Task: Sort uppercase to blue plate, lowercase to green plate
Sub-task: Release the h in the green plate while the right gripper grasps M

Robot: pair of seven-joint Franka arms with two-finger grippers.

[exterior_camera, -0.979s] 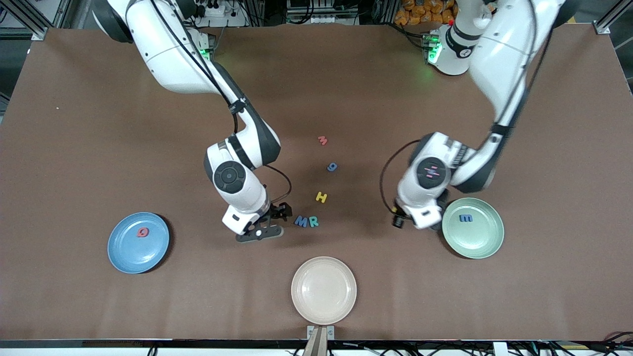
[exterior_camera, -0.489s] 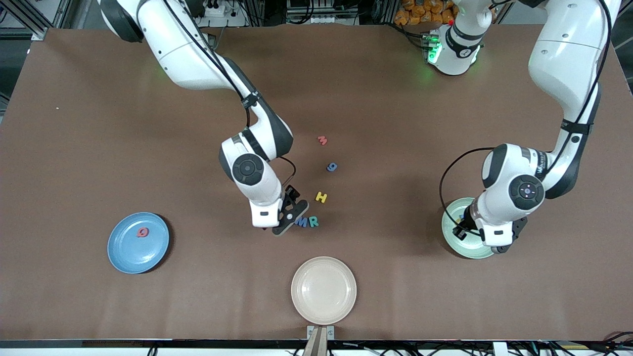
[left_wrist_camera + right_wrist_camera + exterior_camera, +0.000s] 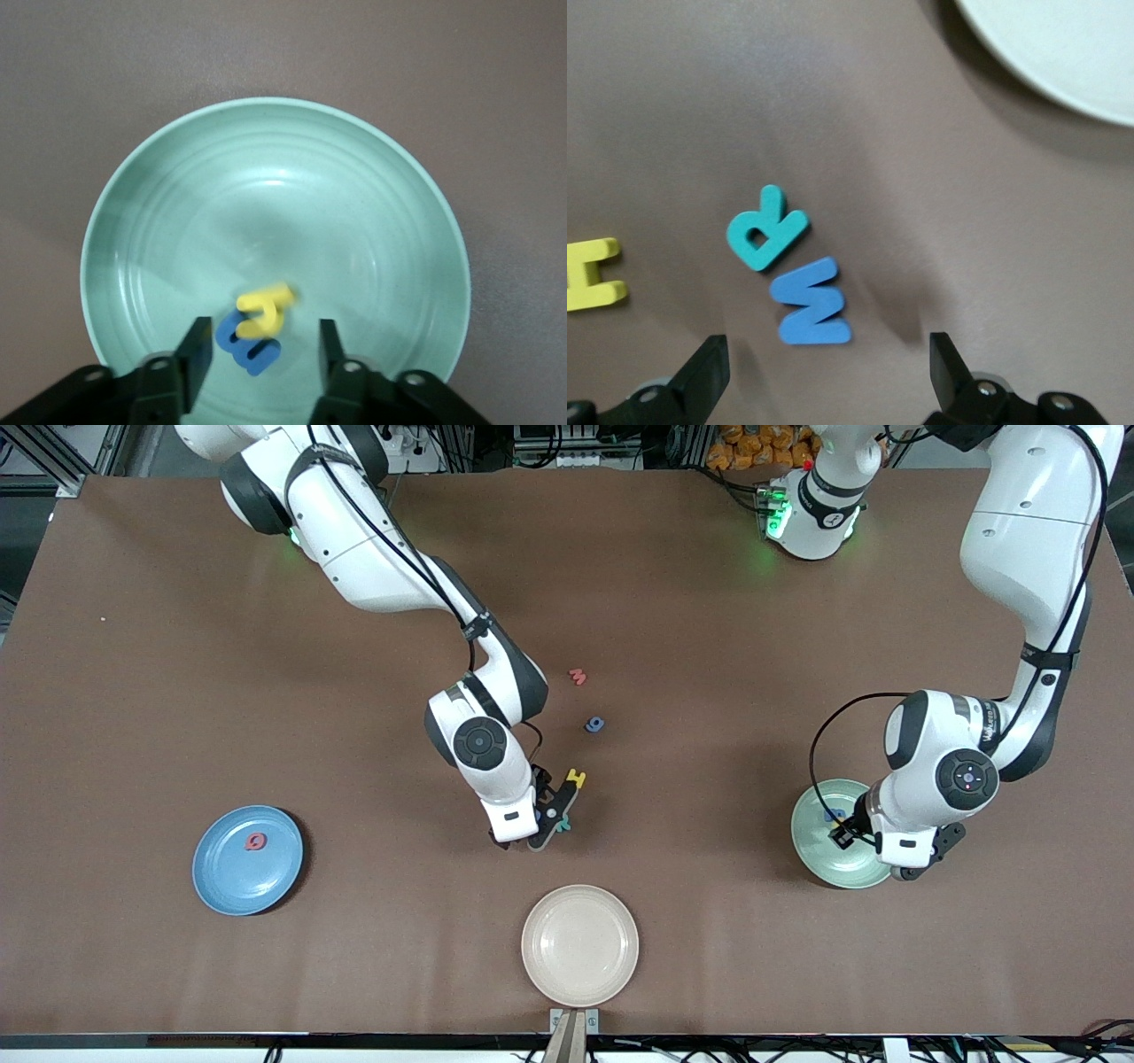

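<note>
The right gripper [image 3: 824, 372] hangs with fingers apart over the blue M [image 3: 813, 301] and teal R [image 3: 765, 227], the yellow H [image 3: 577, 779] at their 1 o'clock. The left gripper [image 3: 259, 354], fingers apart, hovers over the green plate [image 3: 372, 212] holding the yellow y [image 3: 263, 307] and blue m [image 3: 252, 347]. The red Q [image 3: 255, 840] lies in the blue plate [image 3: 226, 881] on the desk [image 3: 159, 691].

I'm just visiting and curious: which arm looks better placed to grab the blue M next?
The right. Its open gripper hangs over the blue M and teal R. The left gripper, also open, is over the green plate, away from those letters.
</note>
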